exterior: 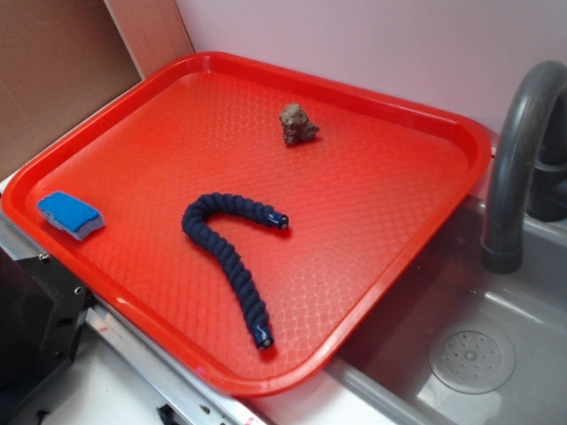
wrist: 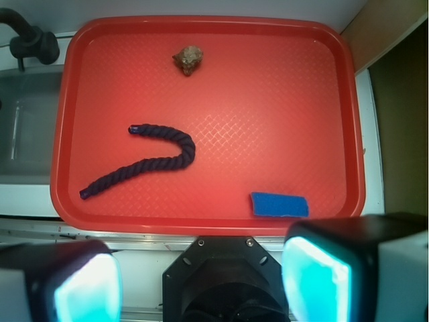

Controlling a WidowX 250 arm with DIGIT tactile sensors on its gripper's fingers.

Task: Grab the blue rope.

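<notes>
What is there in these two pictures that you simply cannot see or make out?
- Hand: fingertips cut off by the wrist view's bottom edge; absent from the exterior view.
- Faucet: top cut off by the exterior view's edge.
- Blue rope: its taped ends are too small for detail.

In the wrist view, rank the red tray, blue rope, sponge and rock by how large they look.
Largest to smallest, wrist view:
1. red tray
2. blue rope, curved, easily the longest loose item
3. blue sponge
4. brown rock
The sponge sits nearer the camera than the rock, so that last pair is less certain.
</notes>
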